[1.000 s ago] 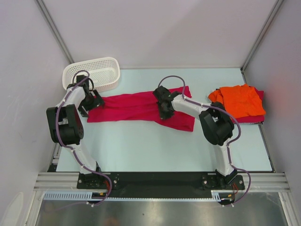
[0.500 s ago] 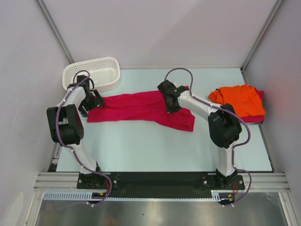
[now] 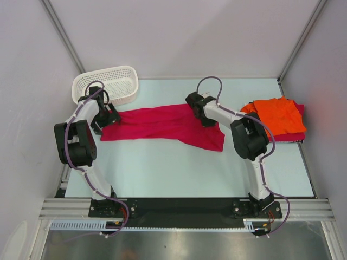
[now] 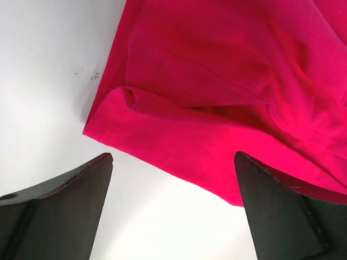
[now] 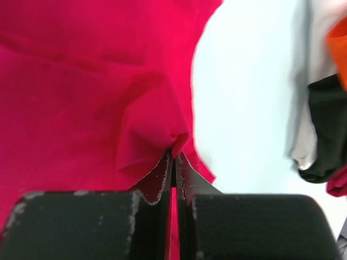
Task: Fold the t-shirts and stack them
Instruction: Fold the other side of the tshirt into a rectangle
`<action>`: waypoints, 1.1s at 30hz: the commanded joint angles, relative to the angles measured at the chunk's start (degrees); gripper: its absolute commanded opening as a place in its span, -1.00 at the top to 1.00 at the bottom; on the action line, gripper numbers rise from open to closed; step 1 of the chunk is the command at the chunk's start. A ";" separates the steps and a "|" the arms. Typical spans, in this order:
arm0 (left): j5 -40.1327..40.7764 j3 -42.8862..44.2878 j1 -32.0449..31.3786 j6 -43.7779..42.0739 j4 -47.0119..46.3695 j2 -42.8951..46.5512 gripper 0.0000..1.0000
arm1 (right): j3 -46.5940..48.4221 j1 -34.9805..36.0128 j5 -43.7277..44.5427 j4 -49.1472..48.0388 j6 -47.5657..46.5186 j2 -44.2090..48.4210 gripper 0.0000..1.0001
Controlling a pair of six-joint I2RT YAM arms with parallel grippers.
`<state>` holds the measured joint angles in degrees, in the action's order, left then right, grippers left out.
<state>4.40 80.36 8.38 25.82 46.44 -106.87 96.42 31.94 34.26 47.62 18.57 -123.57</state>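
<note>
A crimson t-shirt (image 3: 154, 123) lies spread lengthwise across the middle of the table. My right gripper (image 3: 207, 118) is at its far right edge, shut on a bunched fold of the crimson cloth (image 5: 146, 130) that puckers at the fingertips (image 5: 174, 154). My left gripper (image 3: 107, 118) hovers at the shirt's left end, open, with the hem corner (image 4: 116, 127) lying just ahead of its fingers (image 4: 81, 189) and nothing between them. A folded orange t-shirt (image 3: 277, 115) sits at the right on another crimson one (image 3: 295, 137).
A white mesh basket (image 3: 108, 82) stands at the back left, just behind the left arm. Light walls with metal posts close in the table on three sides. The orange shirt's edge (image 5: 340, 49) shows at the right of the right wrist view.
My right gripper has moved right and towards the back along the crimson shirt and closed the last bit on its cloth. The sleeve at the far right still sticks out. The left arm has stayed still.
</note>
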 commanded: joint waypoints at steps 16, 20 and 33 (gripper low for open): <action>1.66 0.50 -0.73 -0.86 -0.03 0.52 -0.99 | 5.35 -0.66 6.87 -6.48 -7.40 6.67 1.00; 1.92 0.68 -0.74 -1.04 0.15 0.52 -0.99 | 6.23 -0.65 8.01 -8.77 -9.25 6.76 1.00; 2.45 1.20 -0.74 -0.95 0.67 0.09 -0.99 | 10.72 -1.88 9.25 -13.68 -14.60 4.30 1.00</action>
<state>5.78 80.36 8.10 25.41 46.59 -106.87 104.60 30.65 41.17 38.06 6.63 -119.46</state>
